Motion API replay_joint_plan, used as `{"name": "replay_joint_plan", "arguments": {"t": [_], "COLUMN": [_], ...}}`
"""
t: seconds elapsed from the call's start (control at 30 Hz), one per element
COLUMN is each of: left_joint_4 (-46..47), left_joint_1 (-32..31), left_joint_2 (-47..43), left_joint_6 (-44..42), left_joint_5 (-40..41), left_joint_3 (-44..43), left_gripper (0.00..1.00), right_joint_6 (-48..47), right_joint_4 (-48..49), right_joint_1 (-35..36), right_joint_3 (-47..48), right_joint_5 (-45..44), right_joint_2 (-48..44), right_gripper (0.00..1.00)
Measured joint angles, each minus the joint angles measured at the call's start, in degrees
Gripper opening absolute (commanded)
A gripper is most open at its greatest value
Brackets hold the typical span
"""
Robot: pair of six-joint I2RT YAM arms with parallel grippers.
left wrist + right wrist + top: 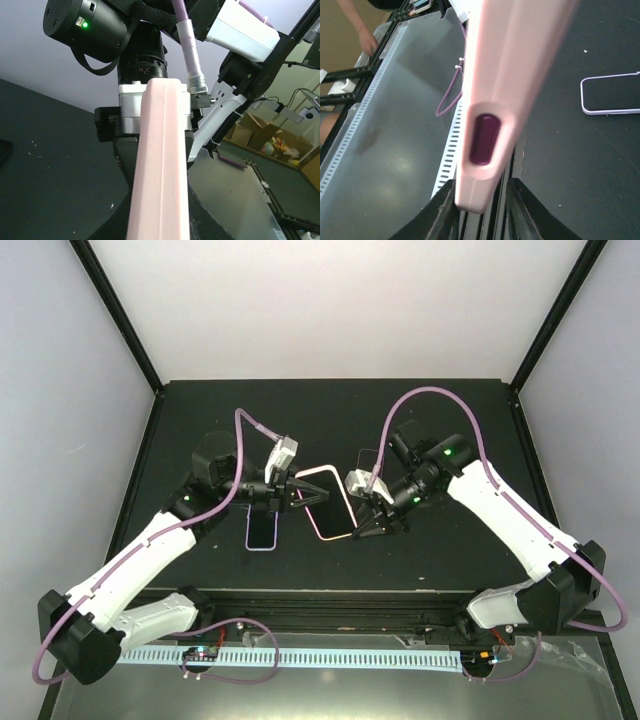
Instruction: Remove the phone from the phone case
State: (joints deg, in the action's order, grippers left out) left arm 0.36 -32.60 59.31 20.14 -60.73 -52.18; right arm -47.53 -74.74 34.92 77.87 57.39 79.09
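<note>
Both arms bend in toward middle. Left gripper (299, 492), right gripper (366, 524) squeeze phone case (328, 502) edges, above table (450, 420). Phone (261, 531) lies just beside.

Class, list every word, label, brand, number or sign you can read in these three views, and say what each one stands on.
No text can be read in any view.
Phone case: plain pink edge, no lettering.
Phone: dark, blank surface.
Small label on the black wrist housing: too small to read.
</note>
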Motion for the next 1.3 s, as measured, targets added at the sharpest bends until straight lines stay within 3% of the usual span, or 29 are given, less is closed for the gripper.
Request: {"name": "replay_joint_plan", "arguments": {"t": [0.43,0.87,0.97,1.3], "left_joint_4": [4.9,10.1,10.2,13.6], "left_joint_1": [0.7,1.1,1.1,1.1], "left_joint_2": [1.6,2.4,2.0,-0.1], "left_joint_6": [3.0,9.3,9.5,11.7], "left_joint_5": [-5.1,-9.2,-9.2,-8.4], "left_joint_3": [1.1,1.5,1.9,4.9], "left_gripper": [0.02,0.02,0.02,0.01], "right_joint_6": [0.4,-0.9,-0.9,-1.7], "right_joint_4": [-0.4,-2.9,-2.9,-2.9], "right_joint_1": [1.9,4.5,4.7,6.1], "right_joint_3": [0.1,3.1,3.1,3.9], "right_joint_5": [-3.3,-6.5,-6.9,-10.5], "right_joint_2": [-1.8,-2.1,-2.1,-2.4], "right_gripper": [0.01,0.01,0.08,0.11]}}
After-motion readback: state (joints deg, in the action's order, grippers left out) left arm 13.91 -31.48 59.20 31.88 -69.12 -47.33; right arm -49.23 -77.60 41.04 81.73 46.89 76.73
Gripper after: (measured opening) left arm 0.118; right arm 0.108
